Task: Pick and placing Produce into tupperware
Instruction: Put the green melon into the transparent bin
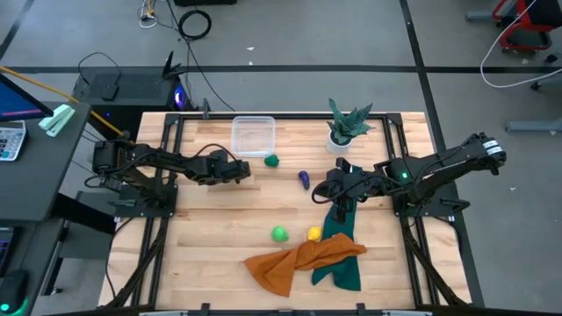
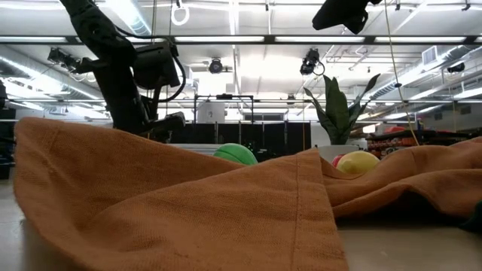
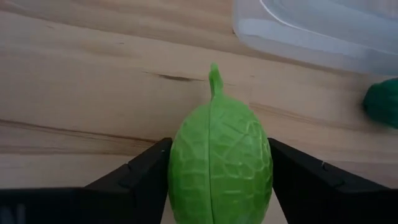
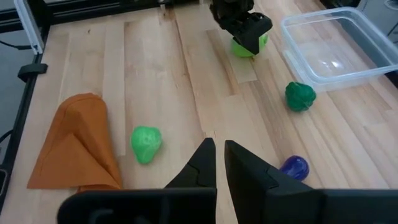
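Note:
A light green, veined produce piece [image 3: 221,162] lies on the wooden table between the fingers of my left gripper [image 3: 219,149], just near of the clear tupperware [image 1: 253,136]. In the right wrist view the same piece [image 4: 250,46] shows under that gripper [image 4: 245,31]. A dark green piece [image 1: 271,161] and a purple one [image 1: 304,179] lie to the right of it. Another light green piece [image 1: 279,233] and a yellow one [image 1: 313,233] lie beside the cloths. My right gripper [image 4: 219,149] is shut on nothing, above the table's middle right. My left gripper has the light green produce between its two fingers, one finger [image 3: 146,171] on each long side [image 3: 180,155] of the piece. The fingers slant down and lie along the piece, whose stem tip [image 3: 214,78] points away from the gripper. The piece rests on the table.
An orange cloth [image 1: 303,259] overlaps a dark green cloth [image 1: 338,254] near the front edge. A spiky potted plant [image 1: 347,127] stands at the back edge, just right of the middle. A little red [image 2: 337,160] shows beside the yellow piece [image 2: 358,161] in the low view.

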`<action>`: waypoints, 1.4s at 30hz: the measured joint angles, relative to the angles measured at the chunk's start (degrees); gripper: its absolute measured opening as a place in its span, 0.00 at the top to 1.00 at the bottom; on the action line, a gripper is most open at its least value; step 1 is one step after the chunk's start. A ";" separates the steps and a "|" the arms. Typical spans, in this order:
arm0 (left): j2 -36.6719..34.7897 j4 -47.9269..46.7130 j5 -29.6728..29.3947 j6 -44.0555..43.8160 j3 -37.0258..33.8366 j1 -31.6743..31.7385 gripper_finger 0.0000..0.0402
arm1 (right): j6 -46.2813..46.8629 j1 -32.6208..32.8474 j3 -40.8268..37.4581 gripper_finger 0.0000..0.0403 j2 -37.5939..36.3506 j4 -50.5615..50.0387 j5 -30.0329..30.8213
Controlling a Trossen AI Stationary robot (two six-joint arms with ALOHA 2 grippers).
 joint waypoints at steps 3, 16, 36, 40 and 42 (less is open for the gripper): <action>0.00 0.58 0.57 0.00 0.00 -0.13 0.36 | 0.00 0.00 0.00 0.99 0.00 0.00 0.22; -0.02 12.77 3.67 -0.32 0.00 -4.93 0.36 | 0.00 -0.02 0.00 0.99 0.00 0.00 0.27; -0.04 45.20 3.64 10.03 1.88 -3.58 0.39 | 0.00 0.00 0.00 0.99 0.02 -0.01 0.27; -0.04 45.05 3.76 15.06 5.58 -1.83 0.39 | 0.04 0.00 0.00 0.99 0.00 -0.01 0.27; -0.04 45.14 4.73 17.85 7.55 -0.82 0.38 | 0.13 0.00 0.00 0.99 0.00 0.00 0.27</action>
